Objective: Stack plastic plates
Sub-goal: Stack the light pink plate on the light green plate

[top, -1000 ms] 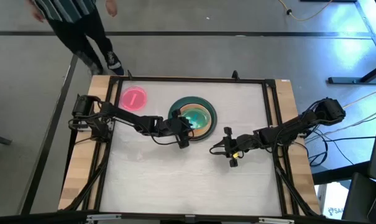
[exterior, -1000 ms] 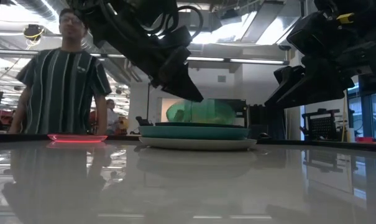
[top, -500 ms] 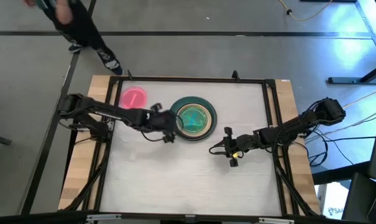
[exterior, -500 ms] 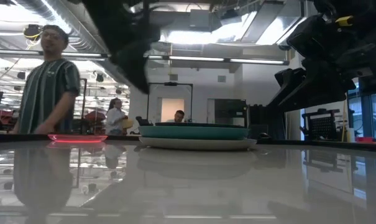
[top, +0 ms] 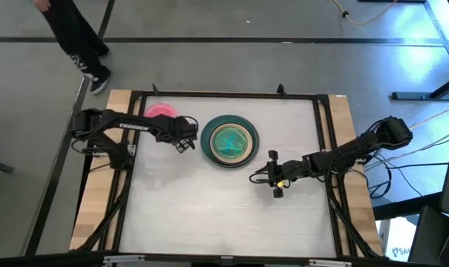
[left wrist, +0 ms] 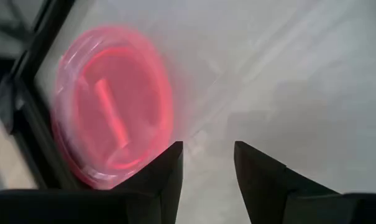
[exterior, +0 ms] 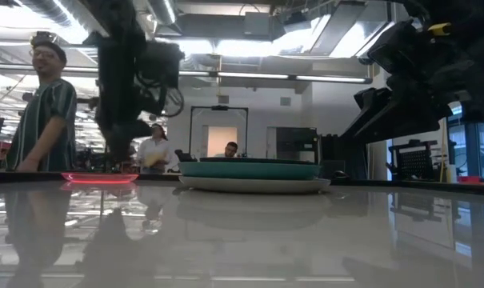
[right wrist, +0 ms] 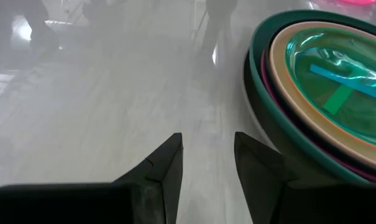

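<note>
A stack of plates (top: 229, 141) rests flat on the table's middle: grey at the bottom, then dark teal, magenta and peach rims, with the translucent green plate (right wrist: 334, 78) on top. The low view shows the stack (exterior: 250, 171) too. A pink plate (top: 160, 110) lies flat near the far left corner. My left gripper (top: 185, 139) hovers open between the pink plate (left wrist: 110, 106) and the stack, holding nothing. My right gripper (top: 262, 176) waits open to the right of the stack, on its near side, above the table. The black and orange plates also show in the stack.
A black frame (top: 224, 95) runs along the table's edges, close behind the pink plate. Bare white tabletop (top: 217, 215) spreads across the near half. A person (exterior: 42, 112) stands beyond the far left corner.
My left gripper has drawn back from over the stack toward the table's left and far side, ending near the pink plate. The green plate, which stood tilted above the stack a second ago, now lies flat on top of it. The person has walked away to the left.
</note>
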Controlling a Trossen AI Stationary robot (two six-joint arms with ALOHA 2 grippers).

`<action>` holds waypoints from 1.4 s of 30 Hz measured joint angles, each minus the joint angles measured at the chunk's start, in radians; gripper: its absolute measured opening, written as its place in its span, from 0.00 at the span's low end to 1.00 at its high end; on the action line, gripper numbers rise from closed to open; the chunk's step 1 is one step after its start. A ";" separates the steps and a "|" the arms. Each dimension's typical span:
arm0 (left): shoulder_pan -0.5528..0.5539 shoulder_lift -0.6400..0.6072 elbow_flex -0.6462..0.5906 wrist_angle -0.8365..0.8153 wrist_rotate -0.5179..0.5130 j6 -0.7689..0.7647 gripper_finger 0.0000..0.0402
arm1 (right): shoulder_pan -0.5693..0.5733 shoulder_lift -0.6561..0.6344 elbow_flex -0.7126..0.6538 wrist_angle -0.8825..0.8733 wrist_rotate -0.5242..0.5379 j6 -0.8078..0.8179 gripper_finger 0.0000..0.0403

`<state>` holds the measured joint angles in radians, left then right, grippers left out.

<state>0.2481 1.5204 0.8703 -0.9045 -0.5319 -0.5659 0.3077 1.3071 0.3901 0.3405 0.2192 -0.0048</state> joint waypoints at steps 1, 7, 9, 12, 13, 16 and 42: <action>0.025 -0.002 -0.015 0.007 -0.002 0.000 0.34 | 0.000 0.000 0.000 0.000 0.000 0.000 0.34; 0.145 -0.002 -0.095 0.147 0.037 0.083 0.34 | 0.000 0.000 0.000 -0.001 0.001 0.000 0.34; 0.172 -0.001 -0.117 0.195 0.055 0.110 0.34 | 0.000 0.000 0.000 -0.001 0.001 0.000 0.34; 0.200 -0.001 -0.140 0.226 0.020 0.131 0.34 | 0.000 0.000 0.000 -0.001 0.001 -0.001 0.34; 0.206 -0.001 -0.147 0.238 0.002 0.132 0.34 | 0.000 0.000 0.000 -0.001 0.001 -0.002 0.34; 0.222 -0.001 -0.172 0.281 -0.014 0.136 0.34 | 0.000 0.000 0.000 -0.005 0.001 -0.002 0.34; 0.090 0.000 -0.103 0.309 -0.039 0.288 0.01 | 0.000 0.000 0.000 -0.004 0.004 -0.002 0.34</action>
<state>0.3377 1.5200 0.7673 -0.5954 -0.5712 -0.2778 0.3077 1.3071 0.3901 0.3362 0.2227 -0.0067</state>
